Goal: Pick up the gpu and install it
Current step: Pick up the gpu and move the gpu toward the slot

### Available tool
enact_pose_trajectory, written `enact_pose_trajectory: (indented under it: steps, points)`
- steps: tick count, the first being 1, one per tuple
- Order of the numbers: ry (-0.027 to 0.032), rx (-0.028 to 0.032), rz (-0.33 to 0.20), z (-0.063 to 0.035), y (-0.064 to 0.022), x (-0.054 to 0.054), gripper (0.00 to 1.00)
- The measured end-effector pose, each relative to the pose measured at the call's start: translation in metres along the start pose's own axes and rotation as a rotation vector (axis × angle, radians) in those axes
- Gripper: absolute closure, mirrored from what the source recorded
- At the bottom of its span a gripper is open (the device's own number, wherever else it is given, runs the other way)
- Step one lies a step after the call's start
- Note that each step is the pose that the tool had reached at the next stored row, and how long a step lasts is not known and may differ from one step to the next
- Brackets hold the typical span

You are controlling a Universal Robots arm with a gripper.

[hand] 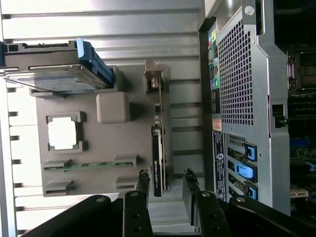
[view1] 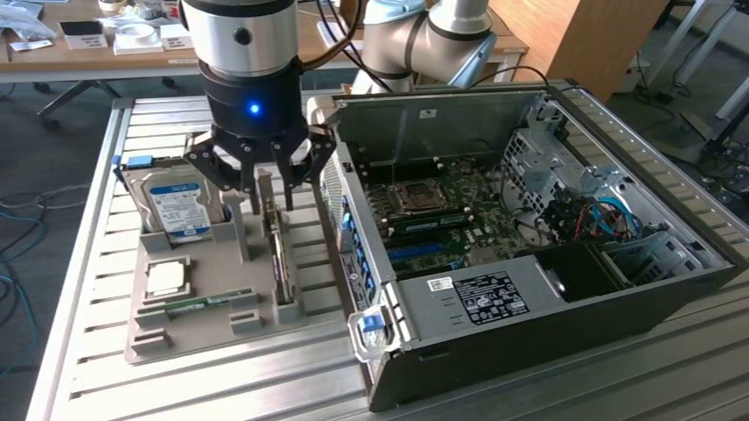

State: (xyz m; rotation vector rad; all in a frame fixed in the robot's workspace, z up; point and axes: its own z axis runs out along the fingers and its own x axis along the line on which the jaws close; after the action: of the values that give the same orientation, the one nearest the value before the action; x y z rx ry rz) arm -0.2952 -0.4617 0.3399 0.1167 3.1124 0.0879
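The gpu (view1: pixel 279 254) is a thin dark card standing on edge in a slot of the grey holder tray (view1: pixel 199 331), its metal bracket at the far end. My gripper (view1: pixel 267 197) hangs right over the card, fingers pointing down. In the wrist view the gpu (hand: pixel 158 148) runs lengthwise toward my gripper (hand: pixel 166 180), and its near end lies between the two black fingers. They stand apart on either side of the card with a small gap at each side, so the gripper is open and holds nothing.
The tray (hand: pixel 133 143) also holds a silver hard drive (view1: pixel 181 206) with a blue clip, a square processor (view1: pixel 167 279) and a green memory stick (view1: pixel 199 304). The open computer case (view1: pixel 527 219) lies at the exterior view's right, its motherboard (view1: pixel 433 219) exposed.
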Motion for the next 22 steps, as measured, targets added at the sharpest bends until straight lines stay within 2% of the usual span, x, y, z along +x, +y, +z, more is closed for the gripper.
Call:
enact_pose_trajectory:
  steps: [4,13,22]
  points:
    - [0.0004,-0.0054,0.000,0.0047,-0.0004,0.002,0.58]
    - [0.0005,-0.0057,0.000,0.0150,-0.0011,0.004,0.58]
    - [0.0005,-0.0057,0.000,0.0312,-0.0021,0.004,0.58]
